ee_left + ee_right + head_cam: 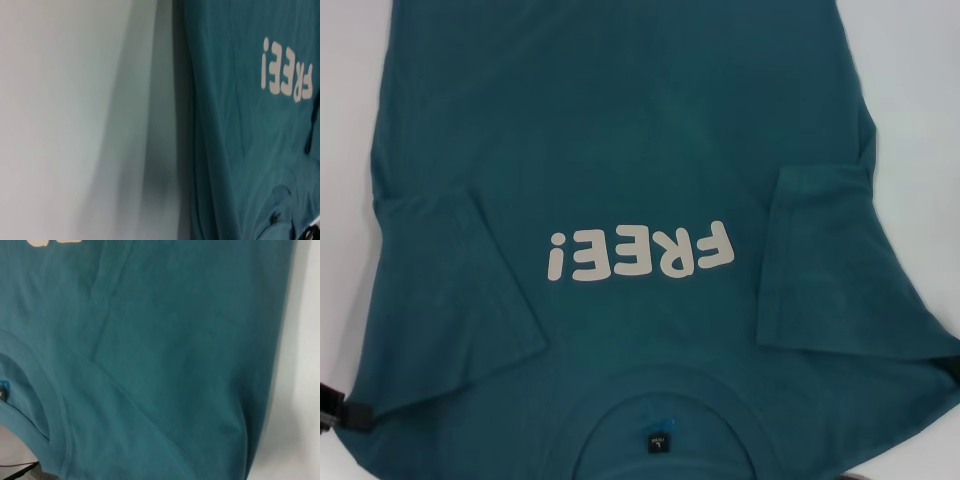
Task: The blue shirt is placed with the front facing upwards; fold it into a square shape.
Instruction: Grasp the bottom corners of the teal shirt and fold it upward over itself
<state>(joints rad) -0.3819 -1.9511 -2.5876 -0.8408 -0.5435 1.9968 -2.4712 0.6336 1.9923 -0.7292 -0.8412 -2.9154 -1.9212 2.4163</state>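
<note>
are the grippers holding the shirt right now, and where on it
Cannot be told. Dark parts of the left gripper and right gripper touch the teal-blue cotton T-shirt at its shoulder edges beside the folded-in sleeves.

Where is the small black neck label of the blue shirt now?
In the head view the black neck label sits inside the round collar of the blue shirt, at the near edge, directly below the pale "FREE!" letters.

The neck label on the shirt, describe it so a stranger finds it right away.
Start at the blue shirt covering the table, then drop below the pale FREE! lettering to the round collar. The neck label is the small black square inside it, beside a brighter blue tag.
</note>
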